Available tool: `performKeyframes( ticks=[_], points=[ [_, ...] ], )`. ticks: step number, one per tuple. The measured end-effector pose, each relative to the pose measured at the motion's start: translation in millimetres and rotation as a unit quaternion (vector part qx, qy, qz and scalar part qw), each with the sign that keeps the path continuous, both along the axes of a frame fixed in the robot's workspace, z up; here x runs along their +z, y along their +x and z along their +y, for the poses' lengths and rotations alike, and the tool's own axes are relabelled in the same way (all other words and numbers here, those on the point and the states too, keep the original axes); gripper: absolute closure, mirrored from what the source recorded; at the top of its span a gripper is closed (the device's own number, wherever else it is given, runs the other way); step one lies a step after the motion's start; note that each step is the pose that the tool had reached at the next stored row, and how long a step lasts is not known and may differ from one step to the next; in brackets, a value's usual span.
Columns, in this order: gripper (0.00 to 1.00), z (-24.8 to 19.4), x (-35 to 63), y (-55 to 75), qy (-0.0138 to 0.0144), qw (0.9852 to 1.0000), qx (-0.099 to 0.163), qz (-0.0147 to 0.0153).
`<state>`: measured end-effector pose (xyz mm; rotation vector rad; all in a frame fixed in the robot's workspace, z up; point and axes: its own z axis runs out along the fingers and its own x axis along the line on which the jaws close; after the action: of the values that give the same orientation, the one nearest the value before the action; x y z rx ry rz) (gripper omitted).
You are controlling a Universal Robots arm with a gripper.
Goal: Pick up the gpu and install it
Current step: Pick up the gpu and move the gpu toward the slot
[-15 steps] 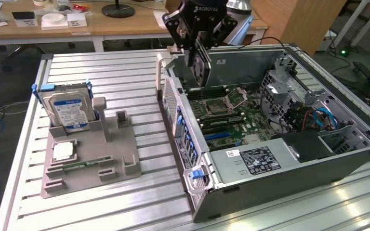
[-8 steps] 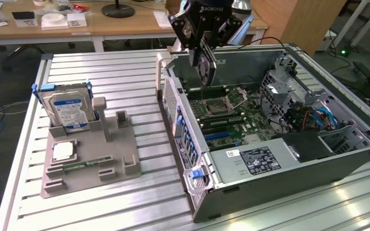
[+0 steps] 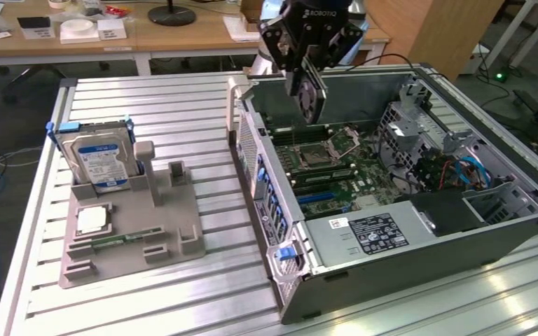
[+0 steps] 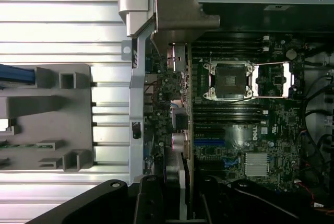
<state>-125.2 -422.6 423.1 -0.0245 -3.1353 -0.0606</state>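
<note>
Exterior view: the pincer (image 3: pixel 305 70) is shown clamped on the gpu (image 3: pixel 311 101), with one finger on each flat face of the card. The card hangs straight down from the pincer, its dark face turned toward the camera. Its lower end is placed over the open computer case (image 3: pixel 419 262), close to the case's rear wall. Directly below the pincer lies the motherboard (image 3: pixel 344 168), with the processor socket (image 3: pixel 321 150) just beside the card's lower end. The card does not touch the board. The power supply (image 3: pixel 372 234) is seen lower in the case, well apart from the pincer. On the ribbed metal surface (image 3: pixel 157 105), well apart from the pincer toward the exterior view's left, a grey fixture (image 3: pixel 157 231) is set. An upright hard drive (image 3: pixel 101 157) with a blue-white label is held in it.

Wrist view: the gpu (image 4: pixel 182 109) is seen edge-on, running away from the pincer (image 4: pixel 180 203). Its dark fingers (image 4: pixel 148 200) are pressed against the two sides of the card. The card is lined up beside the motherboard (image 4: pixel 245 130) and the processor socket (image 4: pixel 232 80).
</note>
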Motion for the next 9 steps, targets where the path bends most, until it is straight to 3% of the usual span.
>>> performKeyframes(
  ticks=[9],
  points=[
    [0.72, 0.0, -0.1, 17.8, 0.0000, 1.0000, 0.000, 0.0000]
  ],
)
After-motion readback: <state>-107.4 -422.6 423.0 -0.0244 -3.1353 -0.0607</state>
